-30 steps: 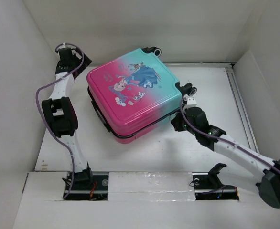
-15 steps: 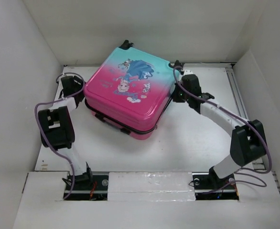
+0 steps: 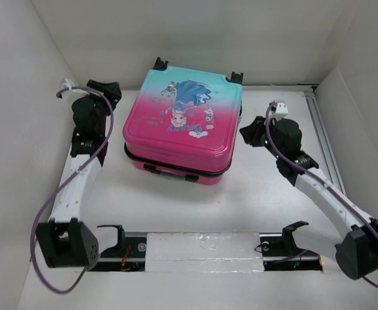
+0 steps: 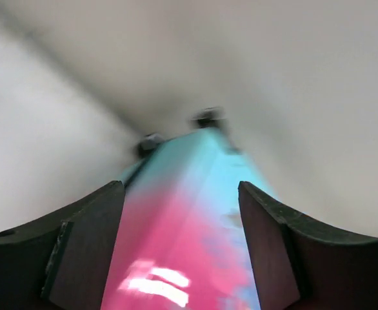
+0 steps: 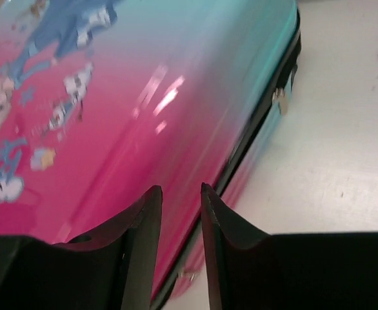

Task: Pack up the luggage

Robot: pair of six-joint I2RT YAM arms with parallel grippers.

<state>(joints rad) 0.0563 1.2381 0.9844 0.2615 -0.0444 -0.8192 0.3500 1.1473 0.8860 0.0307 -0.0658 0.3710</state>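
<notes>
The luggage lies flat and shut at the back middle of the table, princess picture up, teal end and wheels toward the back wall. My left gripper hovers just off its left rear corner. In the left wrist view the fingers stand wide apart, with the blurred pink-teal luggage seen beyond the left gripper. My right gripper sits close beside the case's right edge. The right wrist view shows the right gripper with a narrow gap, nothing in it, over the luggage seam.
White walls enclose the table on the left, back and right. A raised rail runs along the right side. A zipper pull hangs at the case's black seam. The arm bases sit on the front strip.
The suitcase has turned counter-clockwise and now sits square to the back wall. The left arm stretched out along its left side; the right gripper drew back from its right edge.
</notes>
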